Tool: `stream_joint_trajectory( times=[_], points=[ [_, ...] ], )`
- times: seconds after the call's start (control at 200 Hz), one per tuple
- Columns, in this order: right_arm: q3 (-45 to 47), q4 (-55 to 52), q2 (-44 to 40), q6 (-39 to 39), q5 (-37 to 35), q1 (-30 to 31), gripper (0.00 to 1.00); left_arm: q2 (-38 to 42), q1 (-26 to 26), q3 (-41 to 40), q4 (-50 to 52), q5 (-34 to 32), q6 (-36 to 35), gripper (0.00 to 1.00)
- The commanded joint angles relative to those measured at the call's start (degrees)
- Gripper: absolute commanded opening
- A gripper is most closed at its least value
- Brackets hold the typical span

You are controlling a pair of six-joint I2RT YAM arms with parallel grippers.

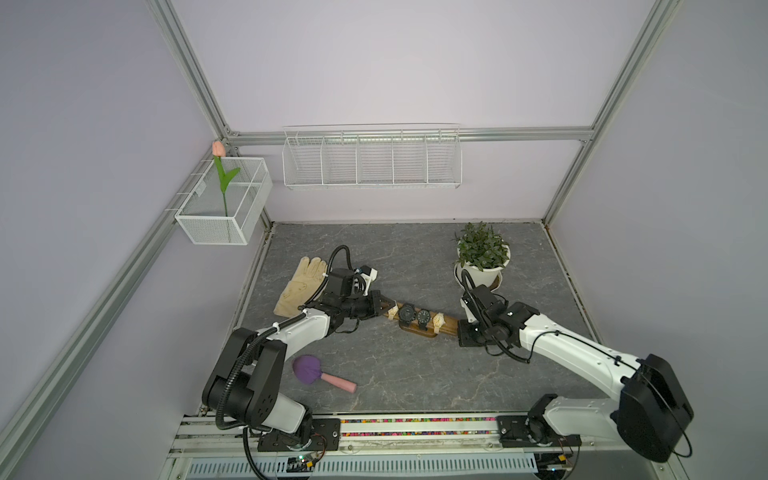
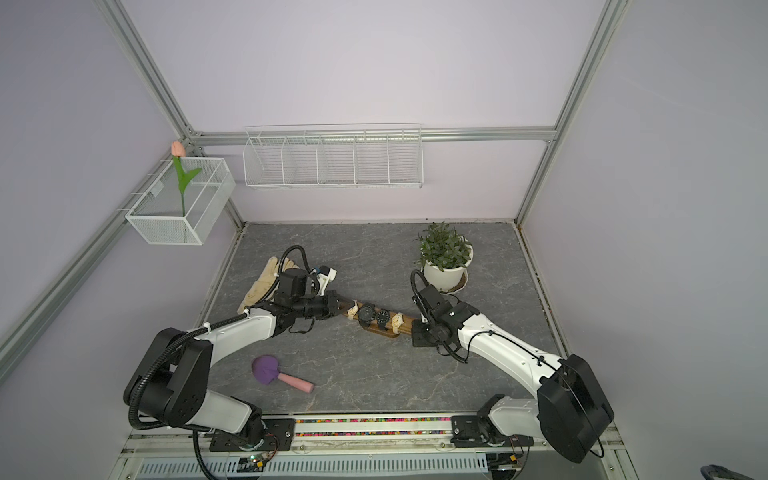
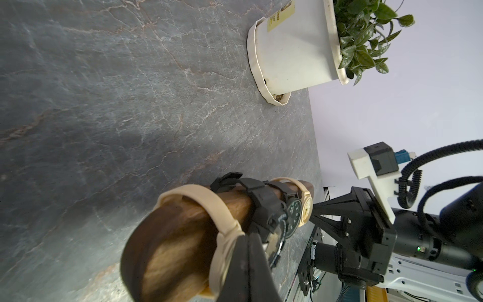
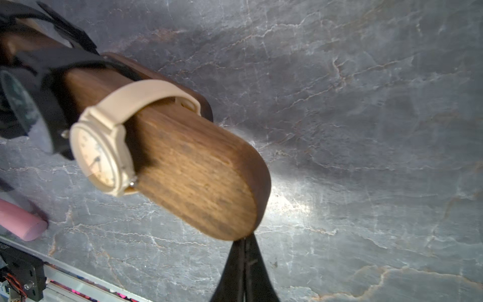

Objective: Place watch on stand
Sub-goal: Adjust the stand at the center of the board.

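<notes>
Right now the stand (image 1: 451, 326) lies straight between your two pincers. Its long axis runs from the left pincer (image 1: 380, 305) to the right pincer (image 4: 244, 261), one at each rounded end and equally near. Both have their fingers pressed together, pinching nothing visible. Four watches already ring the brown, grainy wooden bar. A cream watch (image 4: 104, 154) with a smooth strap sits nearest your right pincer, two black watches (image 1: 407, 312) sit in the middle, and the other cream watch (image 3: 198, 193) is beside your left. Backing off probably means pulling along that axis.
</notes>
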State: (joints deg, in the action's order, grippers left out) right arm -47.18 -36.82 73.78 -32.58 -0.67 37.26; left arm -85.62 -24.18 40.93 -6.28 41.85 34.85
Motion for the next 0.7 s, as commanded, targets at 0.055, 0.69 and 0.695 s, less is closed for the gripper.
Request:
stream_joint_trajectory(
  times=[0.055,0.69,0.695],
  points=[
    [-1.57,-1.68,-0.14,2.24,-0.75,-1.35,0.07,-0.6,-0.07,-0.71,1.34,-1.39,-1.47,0.0],
    [-2.83,-8.4,-10.26,9.04,1.2,-4.98,0.09,26.87,-0.12,5.93,23.46,-21.67,-2.55,0.18],
    [-2.83,-8.43,-10.33,9.07,1.2,-5.03,0.09,27.07,-0.14,5.97,23.8,-22.18,-2.53,0.18]
  ],
)
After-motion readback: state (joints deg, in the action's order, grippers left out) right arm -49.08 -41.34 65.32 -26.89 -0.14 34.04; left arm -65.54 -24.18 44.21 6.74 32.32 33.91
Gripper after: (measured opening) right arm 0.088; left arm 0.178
